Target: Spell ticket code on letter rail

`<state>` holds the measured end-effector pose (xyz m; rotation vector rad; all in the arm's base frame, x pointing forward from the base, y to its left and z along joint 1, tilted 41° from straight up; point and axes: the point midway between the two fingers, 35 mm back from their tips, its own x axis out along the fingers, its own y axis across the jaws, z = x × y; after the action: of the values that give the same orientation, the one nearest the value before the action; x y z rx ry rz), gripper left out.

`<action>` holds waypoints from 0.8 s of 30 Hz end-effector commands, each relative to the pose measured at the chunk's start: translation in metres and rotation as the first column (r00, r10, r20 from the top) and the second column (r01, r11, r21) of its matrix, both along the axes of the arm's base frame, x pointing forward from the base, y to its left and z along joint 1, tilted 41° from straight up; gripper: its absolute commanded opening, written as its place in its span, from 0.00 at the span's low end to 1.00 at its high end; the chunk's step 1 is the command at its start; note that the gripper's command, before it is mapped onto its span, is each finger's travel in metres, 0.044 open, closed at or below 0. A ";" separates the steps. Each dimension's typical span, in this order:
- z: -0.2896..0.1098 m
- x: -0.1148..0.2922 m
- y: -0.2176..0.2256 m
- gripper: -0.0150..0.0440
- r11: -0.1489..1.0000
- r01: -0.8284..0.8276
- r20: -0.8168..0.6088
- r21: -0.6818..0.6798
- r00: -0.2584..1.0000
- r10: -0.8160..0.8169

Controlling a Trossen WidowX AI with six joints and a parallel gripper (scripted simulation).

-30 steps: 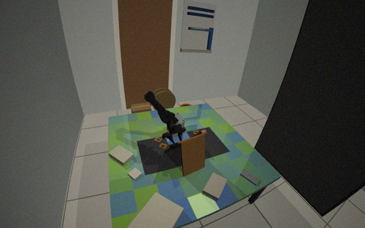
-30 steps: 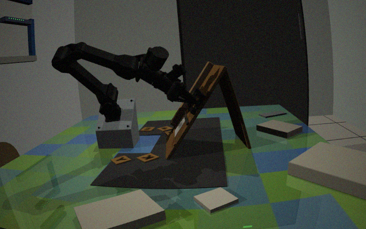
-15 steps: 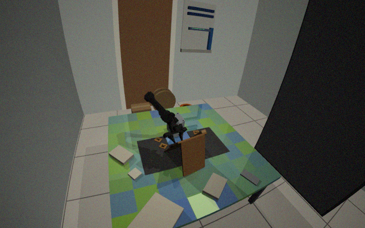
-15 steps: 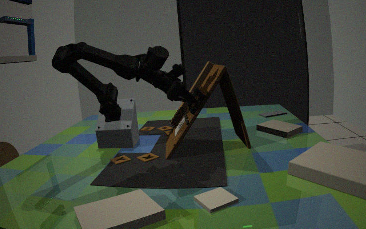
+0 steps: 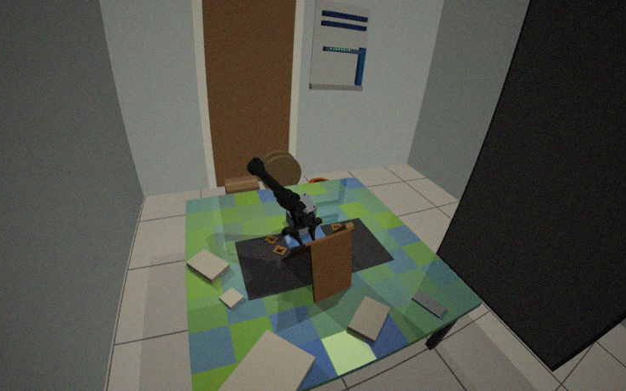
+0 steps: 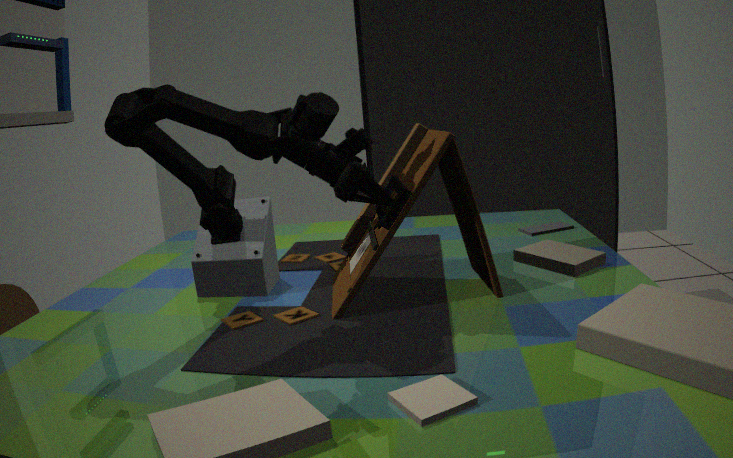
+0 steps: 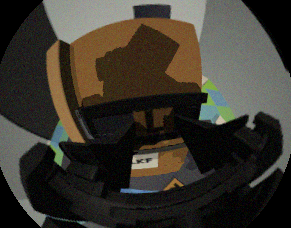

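Counter (image 6: 556,364) with a green-and-blue checkered top, seen in the exterior view from its near edge. Closest lie three pale flat blocks: a wide one (image 6: 237,418), a small one (image 6: 431,398) and a large one (image 6: 679,338) at the right. Behind them a dark mat (image 6: 357,341) carries two orange letter tiles (image 6: 269,317) lying flat, side by side, just in front of the foot of the board (image 6: 391,219). The board is a brown panel tilted back on a rear leg; a white ticket (image 6: 360,252) is fixed low on its face, the letters KF legible on it in the wrist view. More orange tiles (image 6: 314,258) lie on the mat between the board and the arm's grey base block (image 6: 255,244). The black arm reaches from that block over to the board's face, where the gripper (image 6: 383,200) is empty, at the dark letter rail (image 7: 143,104) about halfway up the board. In the wrist view there is no tile between the fingers. Two further grey blocks (image 6: 559,256) lie beyond on the right.
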<state>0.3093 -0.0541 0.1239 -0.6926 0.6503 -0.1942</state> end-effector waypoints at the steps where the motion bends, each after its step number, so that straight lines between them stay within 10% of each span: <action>1: -0.003 -0.001 0.002 0.25 1.000 0.005 -0.002 0.000 1.000 -0.005; 24: -0.012 -0.002 0.012 0.25 1.000 0.005 -0.002 0.001 1.000 -0.005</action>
<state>0.3087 -0.0436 0.1146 -0.6918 0.6514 -0.1936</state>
